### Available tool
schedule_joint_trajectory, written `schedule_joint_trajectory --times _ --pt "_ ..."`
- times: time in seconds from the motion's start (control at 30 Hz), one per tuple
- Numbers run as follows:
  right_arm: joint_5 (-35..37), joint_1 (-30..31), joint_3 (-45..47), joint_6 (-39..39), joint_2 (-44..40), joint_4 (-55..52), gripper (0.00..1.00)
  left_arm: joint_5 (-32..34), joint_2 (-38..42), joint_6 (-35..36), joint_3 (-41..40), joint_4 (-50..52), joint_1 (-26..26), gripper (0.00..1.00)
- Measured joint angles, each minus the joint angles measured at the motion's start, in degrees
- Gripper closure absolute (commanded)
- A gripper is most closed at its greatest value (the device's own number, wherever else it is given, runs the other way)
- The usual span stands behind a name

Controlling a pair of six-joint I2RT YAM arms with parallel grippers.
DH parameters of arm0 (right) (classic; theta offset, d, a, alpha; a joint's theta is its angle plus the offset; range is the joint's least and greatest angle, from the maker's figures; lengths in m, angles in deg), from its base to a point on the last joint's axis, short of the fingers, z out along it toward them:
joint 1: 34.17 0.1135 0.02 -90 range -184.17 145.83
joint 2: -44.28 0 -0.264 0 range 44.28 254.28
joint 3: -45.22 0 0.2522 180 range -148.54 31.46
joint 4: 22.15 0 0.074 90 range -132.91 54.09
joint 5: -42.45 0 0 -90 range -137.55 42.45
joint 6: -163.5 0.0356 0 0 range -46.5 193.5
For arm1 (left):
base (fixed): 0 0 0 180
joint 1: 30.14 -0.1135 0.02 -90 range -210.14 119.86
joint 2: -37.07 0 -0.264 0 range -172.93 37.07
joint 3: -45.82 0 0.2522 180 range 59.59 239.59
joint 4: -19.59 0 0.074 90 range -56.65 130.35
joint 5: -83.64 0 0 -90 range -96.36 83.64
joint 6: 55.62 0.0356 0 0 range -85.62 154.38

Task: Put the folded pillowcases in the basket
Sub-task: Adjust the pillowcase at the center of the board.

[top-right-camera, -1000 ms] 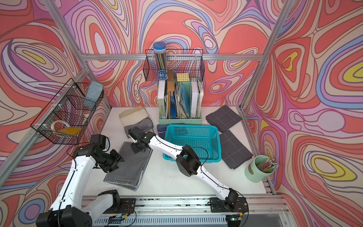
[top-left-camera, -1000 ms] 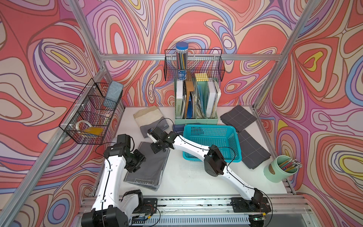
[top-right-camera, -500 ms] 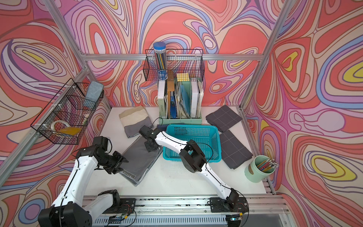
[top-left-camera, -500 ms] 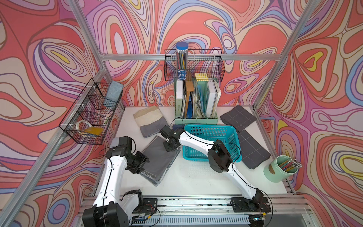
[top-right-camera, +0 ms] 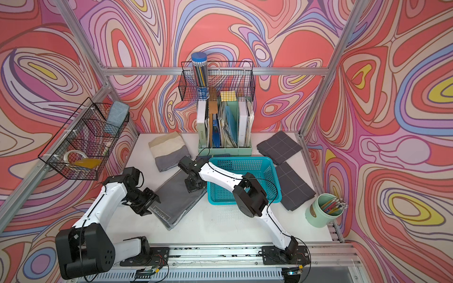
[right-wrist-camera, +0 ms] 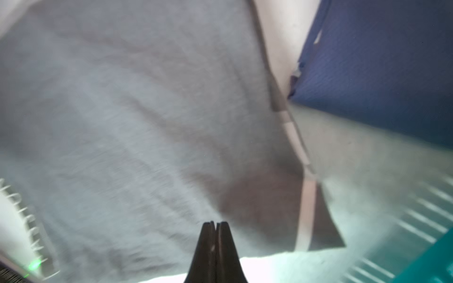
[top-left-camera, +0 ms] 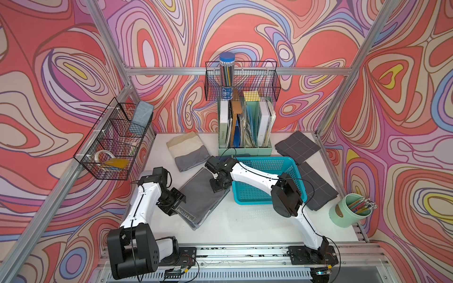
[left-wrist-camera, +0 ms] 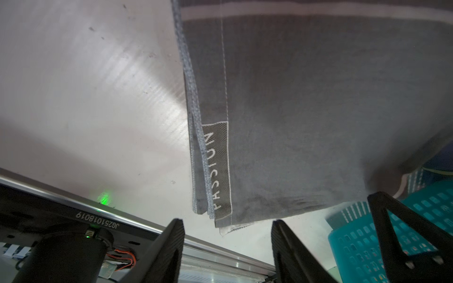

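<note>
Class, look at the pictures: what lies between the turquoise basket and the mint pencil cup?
A folded dark grey checked cloth, lying flat; both top views show it.

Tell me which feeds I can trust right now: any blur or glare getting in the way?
Right wrist view: smeared, the pillowcase and basket streaked, only the shut right tool crisp. Left wrist view: sharp, its label readable, with a bright sheen on the table. Both top views: sharp and evenly lit, soft shadows only.
</note>
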Motion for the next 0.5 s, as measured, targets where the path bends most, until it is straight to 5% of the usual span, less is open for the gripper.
schedule_joint_trajectory --times 0.13,0.17,0.23,0.37,0.5 --pt "-2.3 0.3 -1.4 -0.6 0.1 1.4 0.72 3.0 -0.3 0.2 1.4 1.3 0.0 0.3" --pt "-2.6 0.3 -2.8 -1.1 0.5 1.4 0.75 3.5 -0.6 0.2 1.4 1.5 0.0 0.3" --pt "-3.3 0.2 -7.4 -2.3 2.4 1.6 0.98 4.0 -1.8 0.2 1.4 1.7 0.0 0.3" --pt "-6.3 -0.5 -20.8 -4.3 10.1 2.3 1.0 3.3 -5.2 0.1 0.7 1.1 0.0 0.35" --pt "-10.6 -0.4 -21.1 -5.1 13.2 3.7 1.0 3.4 -5.5 -0.7 -0.4 0.6 0.0 0.39"
